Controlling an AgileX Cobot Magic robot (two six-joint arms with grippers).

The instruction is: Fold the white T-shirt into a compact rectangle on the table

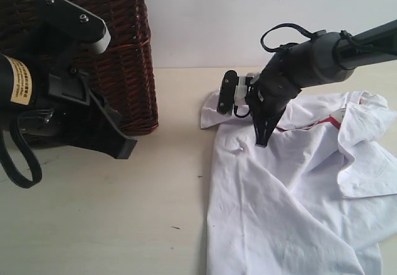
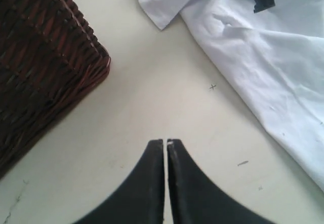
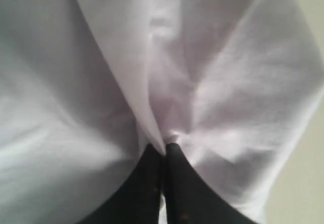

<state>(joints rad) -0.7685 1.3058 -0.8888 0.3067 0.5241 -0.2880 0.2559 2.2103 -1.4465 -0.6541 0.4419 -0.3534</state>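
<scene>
1. The right tool is pinched shut on a small gather of cloth from the white T-shirt. In the right wrist view the fabric bunches into creases right at its tips. The bite looks thin, so a quick lift could let the cloth slide free.
2. Whether the pinch holds one layer or two cannot be told. If it caught both, the whole body would likely drag along rather than fold over.
3. Just beside that tool, the sleeve lies crumpled on the side toward the basket. It may tuck under itself when the cloth is carried across, leaving a lump in the fold.
4. The shirt lies rumpled on the right part of the tabletop, with a flap turned over near the red lettering. Its lower edge runs out of the exterior view. Folding over such wrinkles would probably give a lopsided shape, not a neat rectangle.
5. The left tool is closed on nothing and hangs above bare tabletop, apart from the shirt and near the basket. With only one point held, the cloth may pivot or skid instead of folding. A careless swing of that arm could also knock the basket.
</scene>
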